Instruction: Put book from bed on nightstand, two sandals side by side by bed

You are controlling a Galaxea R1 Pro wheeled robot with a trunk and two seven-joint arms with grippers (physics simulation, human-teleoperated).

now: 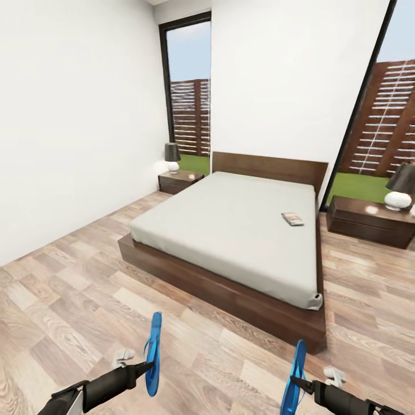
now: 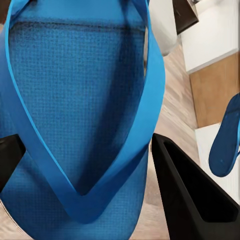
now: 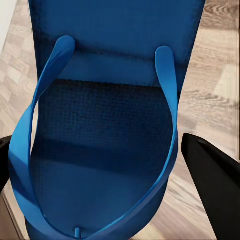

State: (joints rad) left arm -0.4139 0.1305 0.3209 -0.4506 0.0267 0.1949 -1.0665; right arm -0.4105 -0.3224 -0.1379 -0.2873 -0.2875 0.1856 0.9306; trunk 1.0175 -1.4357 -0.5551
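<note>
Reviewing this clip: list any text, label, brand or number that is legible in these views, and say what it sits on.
No text can be read.
The book on the bed: cover markings too small and blurred to read.
The sandals, one in the left gripper, one in the right gripper: plain blue, no brand or print visible.

Brightness: even, bright daylight look in all views.
Source: tall windows [image 1: 189,86] either side of the bed [image 1: 230,230].
Shadows: soft and faint on the floor [image 1: 69,300]; dark band under the strap of the sandal [image 3: 107,125].
Glare: pale sheen on floorboards.
Sharpness: head view slightly soft; wrist close-ups grainy.
Distortion: wide-angle stretch at edges.
</note>
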